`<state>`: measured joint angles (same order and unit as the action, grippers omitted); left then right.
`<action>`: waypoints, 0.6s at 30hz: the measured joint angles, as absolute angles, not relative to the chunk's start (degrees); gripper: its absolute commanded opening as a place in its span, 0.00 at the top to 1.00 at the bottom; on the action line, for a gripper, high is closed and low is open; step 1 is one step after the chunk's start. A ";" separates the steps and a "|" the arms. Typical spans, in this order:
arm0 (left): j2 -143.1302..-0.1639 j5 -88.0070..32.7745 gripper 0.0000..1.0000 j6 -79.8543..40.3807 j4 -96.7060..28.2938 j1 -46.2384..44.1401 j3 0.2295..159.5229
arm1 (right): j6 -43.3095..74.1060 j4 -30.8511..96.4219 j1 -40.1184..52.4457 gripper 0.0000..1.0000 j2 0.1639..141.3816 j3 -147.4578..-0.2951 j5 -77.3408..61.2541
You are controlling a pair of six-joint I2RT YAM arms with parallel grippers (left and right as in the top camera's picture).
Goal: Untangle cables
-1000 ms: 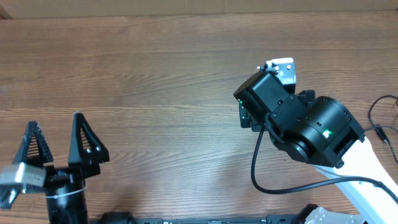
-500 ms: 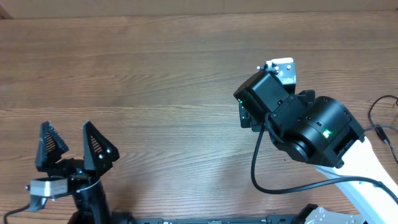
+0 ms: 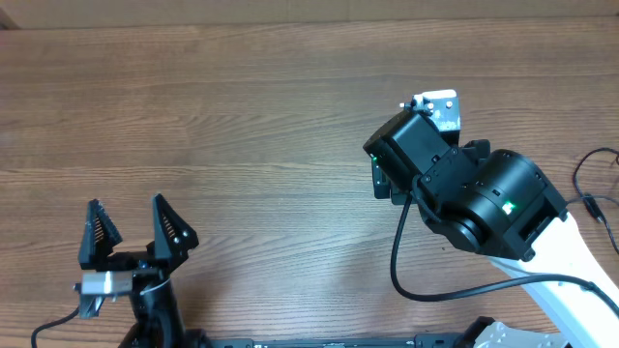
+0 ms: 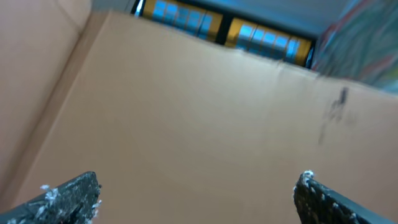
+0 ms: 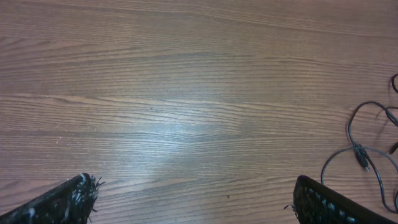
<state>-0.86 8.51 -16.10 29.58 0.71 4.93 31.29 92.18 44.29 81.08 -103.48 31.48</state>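
Note:
The cables (image 3: pixel 588 203) are thin black cords lying in loose loops at the table's far right edge. In the right wrist view the cables (image 5: pixel 360 155) lie at the right, just beyond my right finger. My right gripper (image 5: pixel 193 179) is open over bare wood with nothing between its fingers. From overhead its fingers are hidden under the right arm's black wrist (image 3: pixel 455 184). My left gripper (image 3: pixel 127 201) stands open near the front left edge, far from the cables. In its own view the left gripper (image 4: pixel 199 177) faces a brown cardboard surface and holds nothing.
A thick black wire (image 3: pixel 397 261) loops from the right arm down to its base. The wooden table (image 3: pixel 251 126) stretches between the two arms. A cardboard wall (image 4: pixel 186 106) fills the left wrist view, with blue and yellow shapes (image 4: pixel 217 25) above it.
My left gripper has swung to the right and slightly nearer the front edge, staying open. The right arm and the cables have not moved.

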 measured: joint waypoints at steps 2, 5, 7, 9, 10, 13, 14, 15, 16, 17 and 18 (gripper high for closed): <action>-0.86 8.67 0.00 -15.64 26.61 1.67 4.62 | 31.35 92.20 44.29 0.00 81.08 -103.46 31.48; -0.84 8.84 0.00 -14.98 21.74 3.07 4.25 | 31.31 92.23 44.29 0.00 81.08 -103.48 31.48; -0.84 8.86 0.00 -14.52 18.72 3.64 3.49 | 31.29 92.25 44.29 0.00 81.08 -103.48 31.48; -0.84 8.86 0.01 -14.33 17.06 3.79 2.20 | 31.29 92.23 44.29 0.00 81.08 -103.46 31.46; -0.84 8.86 0.01 -14.22 15.29 3.79 1.74 | 31.29 92.25 44.29 0.00 81.08 -103.48 31.51; -0.86 8.84 0.01 -13.74 9.56 3.79 0.64 | 31.29 92.25 44.29 0.00 81.08 -103.48 31.48; -0.86 8.84 0.00 -13.61 8.03 3.79 0.49 | 31.33 92.20 44.29 0.00 81.08 -103.48 31.51; -0.86 8.84 0.00 -13.47 6.98 3.79 0.49 | 31.29 92.20 44.29 0.00 81.08 -103.46 31.48; -0.84 8.84 0.00 -13.43 5.96 3.79 0.49 | 31.31 92.23 44.29 0.00 81.08 -103.46 31.51; -0.82 8.84 0.00 -13.32 4.56 3.79 0.49 | 31.29 92.20 44.29 0.00 81.08 -103.48 31.48; -0.80 8.86 0.00 -13.32 3.03 3.79 0.49 | 31.31 92.18 44.29 0.00 81.08 -103.48 31.48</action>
